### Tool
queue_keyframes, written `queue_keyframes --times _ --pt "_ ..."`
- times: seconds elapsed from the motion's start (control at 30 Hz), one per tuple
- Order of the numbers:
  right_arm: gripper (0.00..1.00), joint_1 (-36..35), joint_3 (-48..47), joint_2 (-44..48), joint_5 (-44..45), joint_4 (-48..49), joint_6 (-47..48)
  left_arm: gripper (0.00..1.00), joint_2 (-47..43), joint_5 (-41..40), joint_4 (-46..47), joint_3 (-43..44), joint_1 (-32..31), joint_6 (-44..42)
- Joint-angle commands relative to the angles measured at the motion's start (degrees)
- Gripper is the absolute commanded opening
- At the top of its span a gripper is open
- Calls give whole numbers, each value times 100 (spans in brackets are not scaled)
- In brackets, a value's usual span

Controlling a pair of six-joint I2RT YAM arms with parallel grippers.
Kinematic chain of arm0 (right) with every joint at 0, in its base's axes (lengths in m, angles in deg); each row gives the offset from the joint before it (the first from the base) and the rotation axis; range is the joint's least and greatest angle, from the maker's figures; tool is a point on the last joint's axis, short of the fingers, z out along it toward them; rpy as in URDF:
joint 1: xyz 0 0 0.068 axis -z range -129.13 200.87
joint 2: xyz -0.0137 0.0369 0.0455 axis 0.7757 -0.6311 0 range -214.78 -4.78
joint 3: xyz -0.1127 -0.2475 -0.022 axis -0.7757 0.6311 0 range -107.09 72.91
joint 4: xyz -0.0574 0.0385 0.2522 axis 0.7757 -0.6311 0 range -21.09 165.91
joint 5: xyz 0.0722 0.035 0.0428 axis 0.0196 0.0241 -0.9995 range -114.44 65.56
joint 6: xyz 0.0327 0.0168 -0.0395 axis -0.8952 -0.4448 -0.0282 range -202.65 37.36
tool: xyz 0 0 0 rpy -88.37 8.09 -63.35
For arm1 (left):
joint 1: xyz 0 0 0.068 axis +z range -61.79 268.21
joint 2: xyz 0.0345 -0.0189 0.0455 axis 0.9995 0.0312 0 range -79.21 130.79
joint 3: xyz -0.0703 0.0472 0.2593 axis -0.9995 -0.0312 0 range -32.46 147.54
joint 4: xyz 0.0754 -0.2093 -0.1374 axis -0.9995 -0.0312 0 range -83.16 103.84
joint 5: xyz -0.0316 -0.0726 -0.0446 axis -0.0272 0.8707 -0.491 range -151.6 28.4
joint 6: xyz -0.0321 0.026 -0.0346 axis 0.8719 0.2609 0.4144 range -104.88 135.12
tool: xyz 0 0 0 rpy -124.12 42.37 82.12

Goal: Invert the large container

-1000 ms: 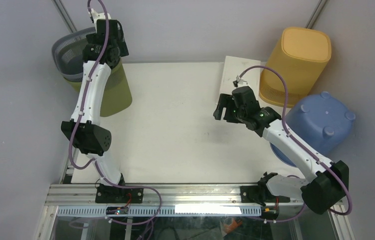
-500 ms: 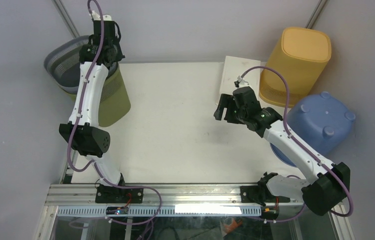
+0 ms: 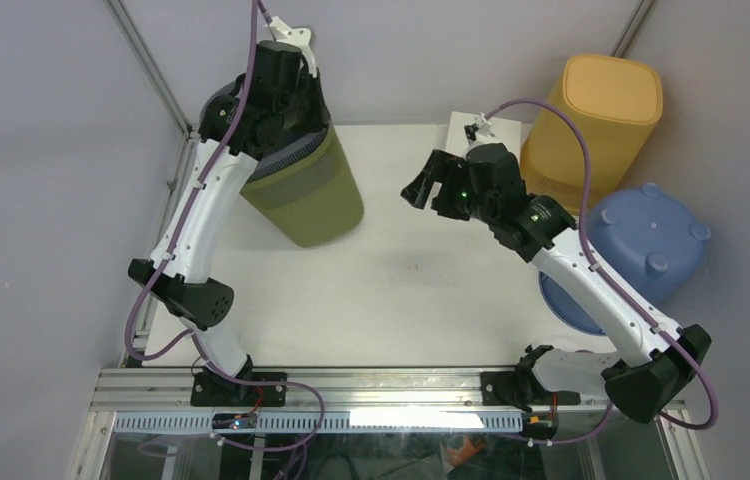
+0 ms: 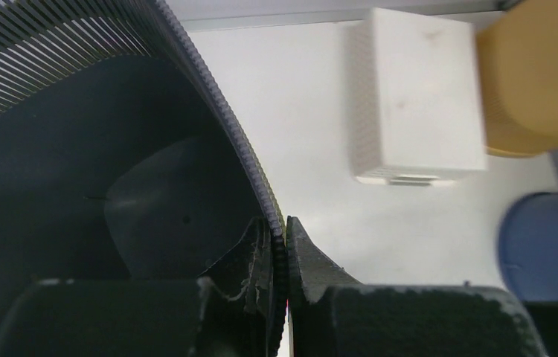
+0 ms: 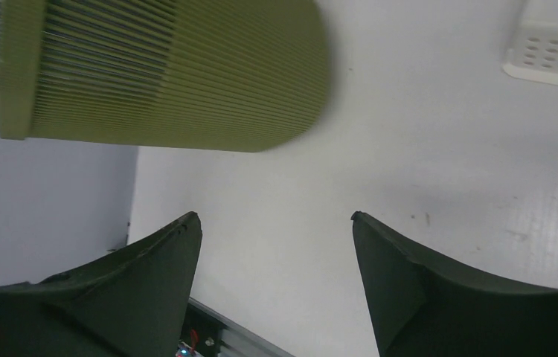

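Swung in from the far-left corner, now tipped over.
Pinches the grey slatted rim (image 4: 213,104) of the olive-green ribbed plastic bin (image 3: 311,195) tight in the left gripper (image 4: 280,230), slanted over the white table (image 3: 401,300) at its far left; brings the right gripper (image 5: 276,219) closer, spread wide, empty. Looks mid-flip.

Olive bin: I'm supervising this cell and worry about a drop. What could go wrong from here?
The left tool pinches only the thin rim of the tilted olive bin, so it may slip or twist loose. The right tool is open and apart from it, so nothing else steadies the body.
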Motion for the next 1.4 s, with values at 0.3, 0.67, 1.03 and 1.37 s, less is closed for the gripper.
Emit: queue_keyframes --times 0.3,0.67,1.03,1.37 --pt "70 -258 -1629 -863 -240 1174 -809 0 -441 813 746 556 -493 498" --pt "59 -449 -2568 -1738 -160 1203 -818 0 -482 1080 807 479 -511 600" --pt "56 -560 -3124 -2320 -176 994 -795 0 -615 1202 934 183 -537 659" --pt "53 -561 -2784 -2464 458 273 -1043 0 -435 1461 738 757 -805 487"
